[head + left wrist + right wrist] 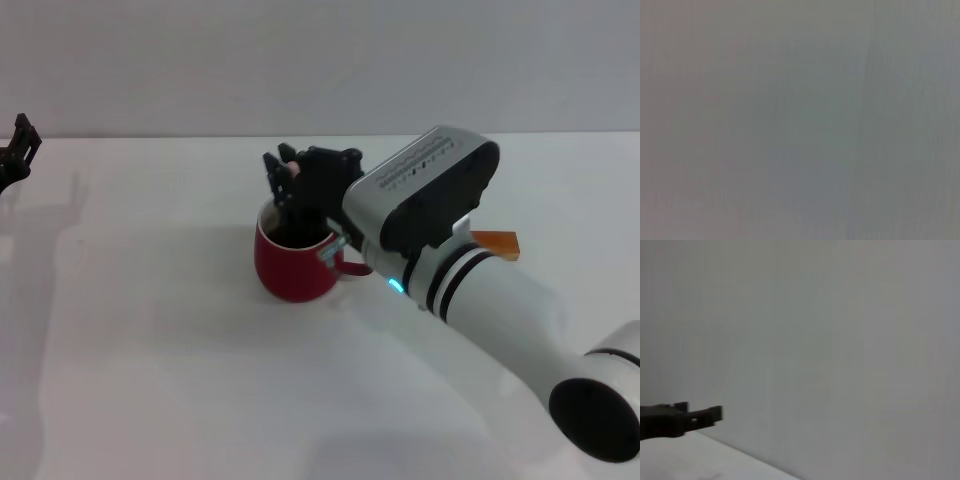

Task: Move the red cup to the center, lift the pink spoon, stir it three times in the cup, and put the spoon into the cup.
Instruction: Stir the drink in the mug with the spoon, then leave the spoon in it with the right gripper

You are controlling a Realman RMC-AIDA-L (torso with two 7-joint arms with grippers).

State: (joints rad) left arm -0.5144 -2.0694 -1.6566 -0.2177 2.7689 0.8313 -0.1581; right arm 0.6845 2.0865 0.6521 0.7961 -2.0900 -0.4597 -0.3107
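Right pincer (285, 175) over red cup (293, 262) (grip unclear), left pincer (20, 150) parked far left

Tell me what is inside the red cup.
The right gripper points sideways above the red cup, covering its opening. A pinkish tip shows at the gripper's top; the cup's contents are hidden.

A plain white surface (180, 380) fills most of the head view. Its far edge meets a bare, pale grey wall (300, 60). Soft light falls on the surface and makes faint shadows.
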